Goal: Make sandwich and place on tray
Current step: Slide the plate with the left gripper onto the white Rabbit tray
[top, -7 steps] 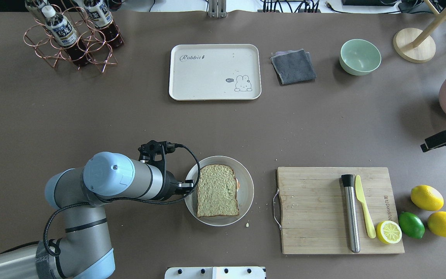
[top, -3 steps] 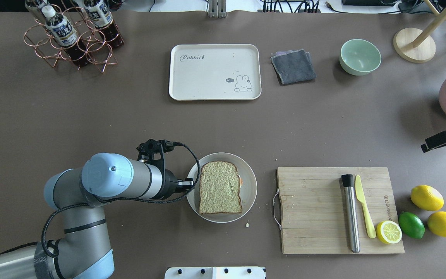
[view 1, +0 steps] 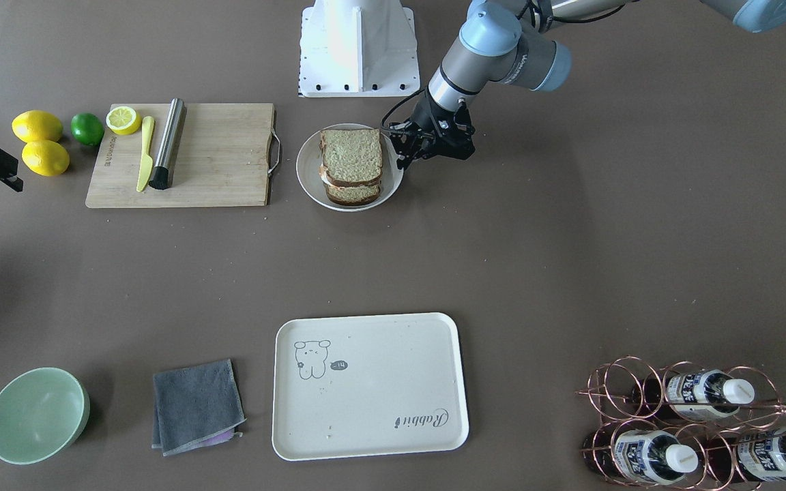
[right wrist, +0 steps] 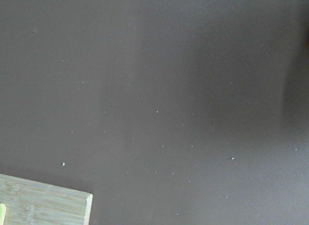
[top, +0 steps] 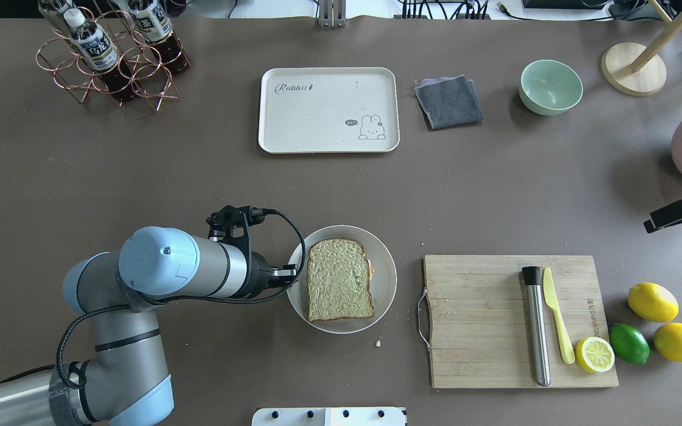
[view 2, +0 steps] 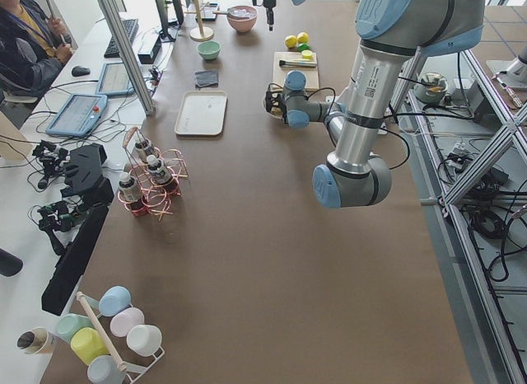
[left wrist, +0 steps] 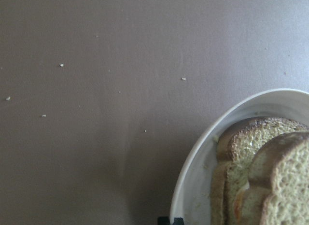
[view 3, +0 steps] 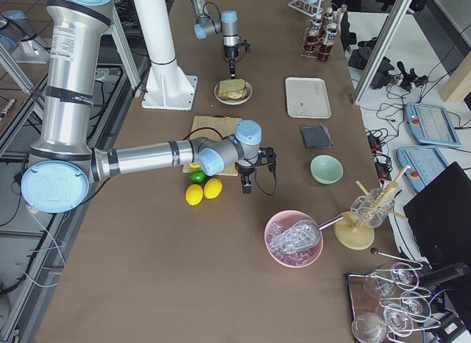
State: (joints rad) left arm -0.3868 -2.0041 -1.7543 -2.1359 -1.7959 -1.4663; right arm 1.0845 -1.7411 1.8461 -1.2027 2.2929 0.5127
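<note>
The sandwich (top: 340,279), two brown bread slices with egg showing at the side, lies on a round white plate (top: 383,278). It also shows in the front view (view 1: 351,160) and the left wrist view (left wrist: 270,176). My left gripper (top: 291,277) is shut on the plate's rim on the robot's left side (view 1: 396,146). The cream tray (top: 317,118) lies empty at the far middle of the table, well apart from the plate. My right gripper (top: 681,213) hovers at the table's right edge, over bare table; it is open.
A wooden cutting board (top: 483,319) with a steel muddler, yellow knife and lemon half lies right of the plate. Lemons and a lime (top: 629,343) sit beyond it. A grey cloth (top: 449,102) and green bowl (top: 550,87) sit right of the tray; a bottle rack (top: 110,53) stands far left.
The left gripper has moved the plate with the sandwich a little forward and to the right, toward the tray. The right arm has not moved.
</note>
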